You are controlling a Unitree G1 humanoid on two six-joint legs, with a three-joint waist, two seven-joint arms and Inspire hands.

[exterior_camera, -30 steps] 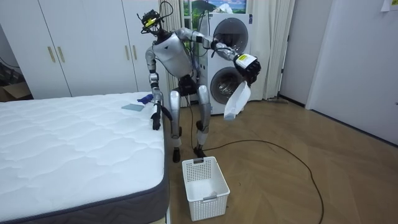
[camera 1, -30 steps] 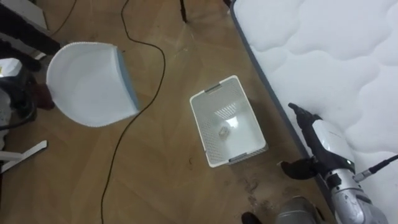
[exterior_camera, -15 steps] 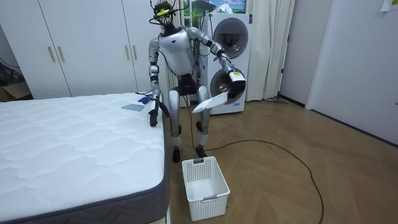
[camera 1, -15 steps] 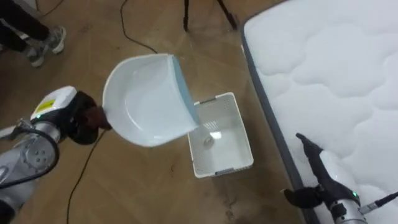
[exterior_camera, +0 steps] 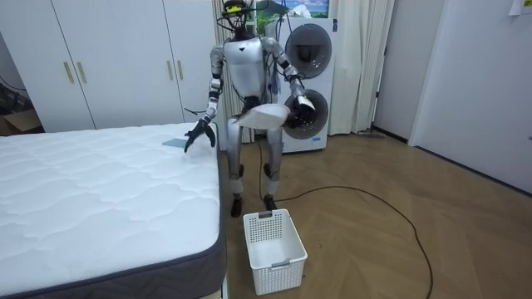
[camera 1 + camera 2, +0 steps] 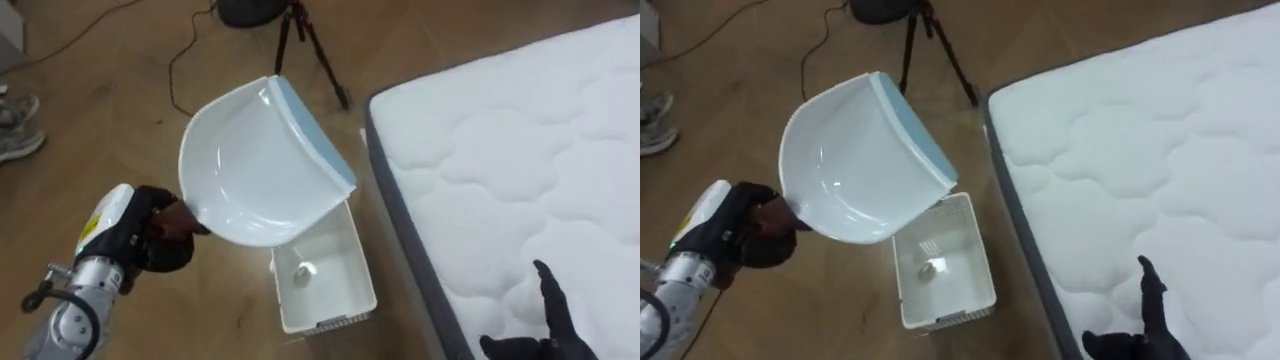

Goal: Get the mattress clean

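Fingers of the right hand point straight and spread over the bed, near its edge. The left hand is curled round the handle of a white, blue-lipped dustpan, held tilted above a white basket. The basket stands on the wooden floor just beside the bed, with a small pale item inside. Farther off stands a tripod.

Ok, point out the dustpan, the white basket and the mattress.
dustpan (image 6: 262, 165), left eye view, middle of its inner scoop.
white basket (image 6: 358, 268), left eye view, its right wall.
mattress (image 6: 520, 150), left eye view, quilted top surface.
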